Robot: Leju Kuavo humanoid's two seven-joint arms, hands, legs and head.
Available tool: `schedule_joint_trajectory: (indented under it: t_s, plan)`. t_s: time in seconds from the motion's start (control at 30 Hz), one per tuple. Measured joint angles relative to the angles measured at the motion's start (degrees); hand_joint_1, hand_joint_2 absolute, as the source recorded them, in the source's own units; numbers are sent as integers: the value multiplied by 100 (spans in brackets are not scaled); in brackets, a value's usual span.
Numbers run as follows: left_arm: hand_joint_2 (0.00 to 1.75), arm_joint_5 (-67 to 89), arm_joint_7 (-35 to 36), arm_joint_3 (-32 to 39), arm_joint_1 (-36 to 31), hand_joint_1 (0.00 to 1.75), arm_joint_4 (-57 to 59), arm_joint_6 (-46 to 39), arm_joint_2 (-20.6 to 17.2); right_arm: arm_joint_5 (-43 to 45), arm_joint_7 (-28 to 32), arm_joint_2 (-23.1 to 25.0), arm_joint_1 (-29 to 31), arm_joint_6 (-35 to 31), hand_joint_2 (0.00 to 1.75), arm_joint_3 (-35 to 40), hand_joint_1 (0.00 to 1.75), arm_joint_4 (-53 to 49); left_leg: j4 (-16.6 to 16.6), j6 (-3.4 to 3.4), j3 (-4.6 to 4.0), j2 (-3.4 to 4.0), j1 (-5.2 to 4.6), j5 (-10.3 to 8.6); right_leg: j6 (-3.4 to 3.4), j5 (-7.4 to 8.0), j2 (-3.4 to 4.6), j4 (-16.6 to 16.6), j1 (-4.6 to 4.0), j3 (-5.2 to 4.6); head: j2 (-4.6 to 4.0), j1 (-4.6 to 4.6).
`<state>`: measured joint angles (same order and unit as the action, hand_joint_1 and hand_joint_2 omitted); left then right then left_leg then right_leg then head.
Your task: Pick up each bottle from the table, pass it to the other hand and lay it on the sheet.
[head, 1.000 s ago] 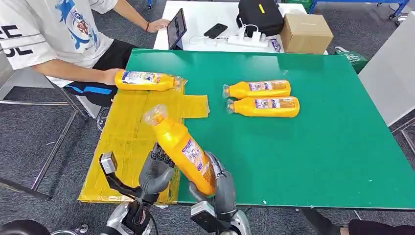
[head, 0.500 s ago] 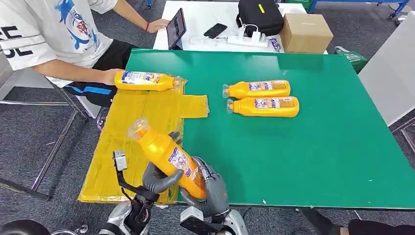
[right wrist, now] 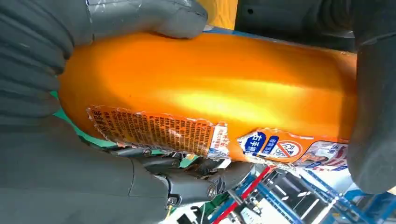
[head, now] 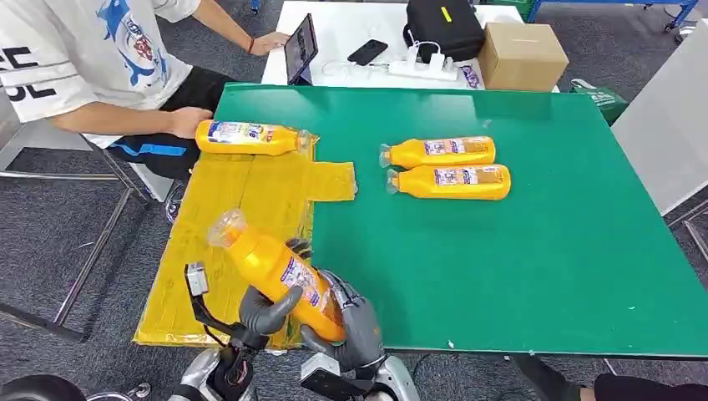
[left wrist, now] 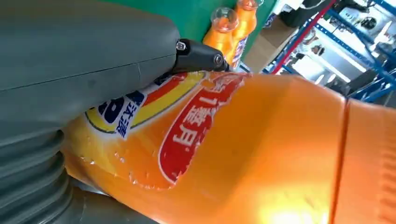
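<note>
A person in a white printed shirt (head: pixel 75 50) is sitting at the far left, a hand (head: pixel 190 122) resting by the first orange plastic bottle with a clear cap (head: pixel 249 137), which is lying across the far edge of the crinkled yellow sheet (head: pixel 217 217). Nearer the robot, the left hand (head: pixel 265 307) is wrapping its fingers around the middle of a second orange bottle (head: pixel 275 269), which is tilting over the sheet's near corner with its cap pointing away and left. The right hand (head: pixel 355 322) is clamping the same bottle at its base, so both are gripping it at once. Its label is looking torn and wrinkled, and the wall is glossy; it is probably slick, fairly stiff and moderately heavy if full, so gripping around the labelled middle seems safest. Further right, two more orange bottles (head: pixel 447 167) are lying side by side on the green table (head: pixel 551 251), caps pointing left.
</note>
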<state>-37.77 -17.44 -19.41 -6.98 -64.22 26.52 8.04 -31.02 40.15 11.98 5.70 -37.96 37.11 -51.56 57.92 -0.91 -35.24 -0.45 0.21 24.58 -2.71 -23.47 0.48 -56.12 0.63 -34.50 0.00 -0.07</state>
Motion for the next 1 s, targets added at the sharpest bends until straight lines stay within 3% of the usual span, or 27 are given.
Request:
schedule_joint_trajectory:
  t_s: [0.07,0.1,0.13,0.2,0.23,0.57,0.73,0.9,0.97,1.0]
  plan:
    - [175,-273,92,55,60,175,-61,129,0,-59,4,11,33,39,175,4,140,57,0,0,0,4,0,0,0,0,0,0,0,-2,0,-2]
    - [175,-357,118,76,88,175,-89,159,0,-83,11,22,44,55,175,4,140,66,0,0,0,4,0,0,0,0,1,0,0,-3,0,-2]
    - [175,-410,137,109,122,175,-113,177,0,-101,20,26,60,67,175,4,0,85,0,0,0,4,0,0,0,0,1,0,0,-4,0,0]
    - [175,-426,172,135,180,175,-170,179,-2,-151,22,41,78,98,175,4,0,116,0,0,-1,4,0,0,0,0,1,0,0,-4,0,-2]
    - [175,-404,175,140,191,175,-190,177,-4,-168,20,44,88,122,0,4,0,137,0,0,-1,4,0,0,0,0,1,0,0,-4,0,0]
    - [175,385,-79,102,282,175,-465,-170,-35,122,-53,87,61,520,0,-138,0,194,0,0,-2,3,0,0,0,0,0,0,0,-4,0,0]
    - [175,1332,-476,122,277,175,-662,-1046,-24,684,-42,53,-113,1229,0,-223,0,-277,0,0,-3,4,0,0,0,0,0,0,0,-5,0,0]
    - [175,1418,-503,129,276,175,-680,-1125,-22,715,-39,46,-137,1277,0,-227,0,-335,0,0,-3,3,0,0,0,0,0,0,0,-5,0,0]
    - [175,2134,-723,277,234,175,-828,-1933,35,894,-26,-9,-316,1549,0,-284,0,-971,0,0,-5,3,0,0,0,0,0,0,0,-6,0,0]
    - [175,2979,-1010,548,18,175,-963,-2955,96,1038,-24,-42,-507,1746,0,-356,0,-1813,0,0,-5,3,0,0,0,1,0,0,0,-5,0,0]
